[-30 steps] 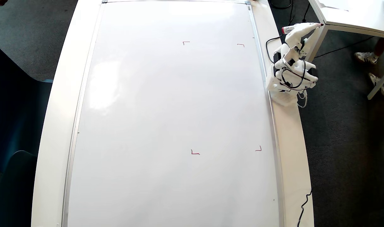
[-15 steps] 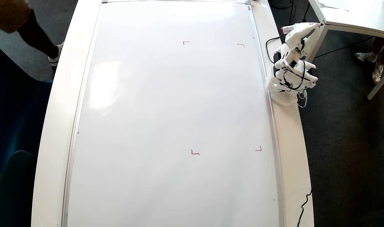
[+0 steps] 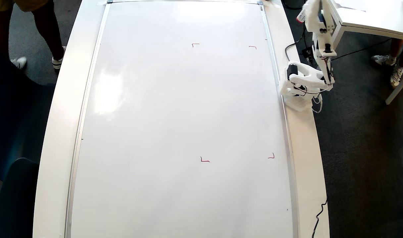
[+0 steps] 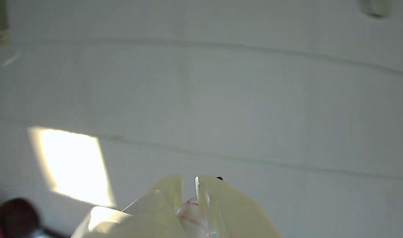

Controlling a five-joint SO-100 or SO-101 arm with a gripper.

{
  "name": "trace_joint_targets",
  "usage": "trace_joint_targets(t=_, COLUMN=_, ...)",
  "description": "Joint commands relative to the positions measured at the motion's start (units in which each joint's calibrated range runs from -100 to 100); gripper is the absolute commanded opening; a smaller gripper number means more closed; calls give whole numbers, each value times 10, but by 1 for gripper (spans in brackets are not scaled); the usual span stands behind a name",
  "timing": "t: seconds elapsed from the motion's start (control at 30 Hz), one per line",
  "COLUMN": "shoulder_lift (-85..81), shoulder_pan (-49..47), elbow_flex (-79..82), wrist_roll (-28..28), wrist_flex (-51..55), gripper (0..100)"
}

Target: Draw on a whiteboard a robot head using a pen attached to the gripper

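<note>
Nothing drawn yet!
The whiteboard (image 3: 175,109) shows only red corner marks (image 3: 204,160); no robot head. Claw (image 3: 308,8), at two o'clock beyond the worktop, clamps the pen (image 4: 191,211), raised clear.

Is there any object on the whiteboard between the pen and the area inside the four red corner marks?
Nothing visible: the whiteboard is bare except the corner marks, and the pen is raised beyond its right edge.

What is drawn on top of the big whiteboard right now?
On the whiteboard, only four tiny red corner marks show in the overhead view; no robot head is drawn yet. Glare whitens part of the board, so very faint lines there could be missed.
</note>
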Motion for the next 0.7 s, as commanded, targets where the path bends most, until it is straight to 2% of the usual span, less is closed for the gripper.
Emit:
trace_joint_targets(t=0.0, shoulder_lift=115, shoulder_pan=0, elbow_flex=-95, wrist_roll=-3, wrist_flex=164, gripper=1)
trace_joint_targets(t=0.23, shoulder_lift=365, shoulder_pan=-73, elbow_flex=-308, wrist_roll=-1, wrist_flex=346, gripper=1)
trace_joint_targets(t=0.43, shoulder_lift=584, shoulder_pan=-163, elbow_flex=-515, wrist_roll=-3, wrist_flex=631, gripper=1)
trace_joint_targets(t=0.67, shoulder_lift=777, shoulder_pan=-244, elbow_flex=-646, wrist_roll=-3, wrist_flex=807, gripper=1)
